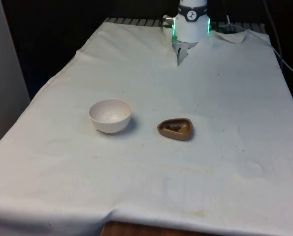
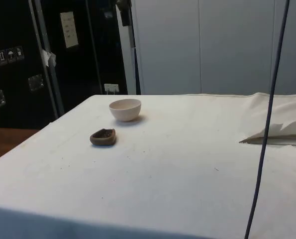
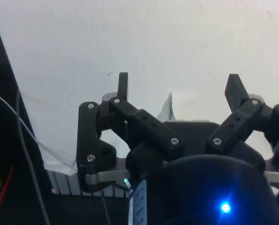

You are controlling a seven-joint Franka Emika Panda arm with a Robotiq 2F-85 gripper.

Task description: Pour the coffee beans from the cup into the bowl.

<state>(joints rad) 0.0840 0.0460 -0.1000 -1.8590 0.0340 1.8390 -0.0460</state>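
My claw point(image 3: 179, 89) hangs with its fingers point(image 3: 123, 86) spread wide apart, gripping nothing, above bare white cloth point(image 3: 144, 37).

The white bowl point(image 1: 110, 115) sits upright around the middle of the tabletop point(image 1: 225, 162), towards the front view's left edge. Just beside it, apart and not touching, lies the brown cup point(image 1: 176, 128), low and rounded-triangular, with dark coffee beans point(image 1: 174, 127) inside. In the side view the cup point(image 2: 103, 136) lies nearer the tabletop's near edge than the bowl point(image 2: 125, 109).
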